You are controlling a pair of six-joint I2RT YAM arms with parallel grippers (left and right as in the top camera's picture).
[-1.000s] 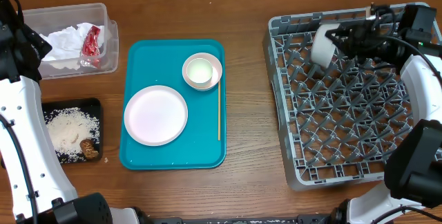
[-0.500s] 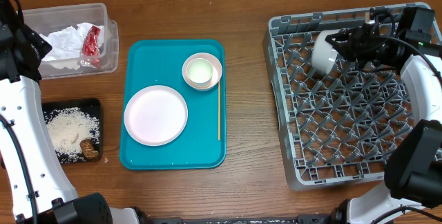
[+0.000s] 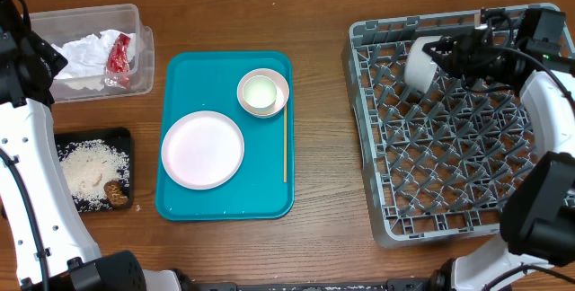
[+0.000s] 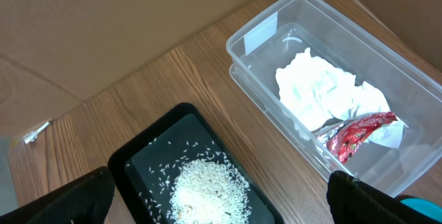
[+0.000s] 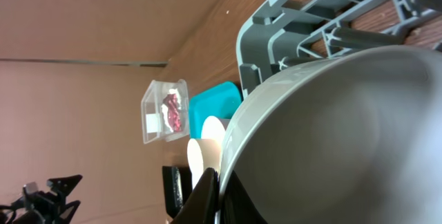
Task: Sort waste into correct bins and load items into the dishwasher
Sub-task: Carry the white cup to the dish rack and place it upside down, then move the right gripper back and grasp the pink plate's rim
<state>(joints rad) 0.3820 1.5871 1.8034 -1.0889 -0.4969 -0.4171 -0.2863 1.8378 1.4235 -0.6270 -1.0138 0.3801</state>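
The right gripper (image 3: 438,56) pinches the grey bowl (image 3: 419,66) over the rack (image 3: 449,174); next, I think, lower it and release.

No text is legible anywhere, including the white sticker (image 4: 261,30) on the clear tub (image 4: 397,65).

Right wrist view: you see the light grey bowl (image 5: 331,134) cut off at the right and bottom edges, hiding most of the dish rack (image 5: 259,37). Left wrist view: the black tray (image 4: 141,165) runs off the bottom.
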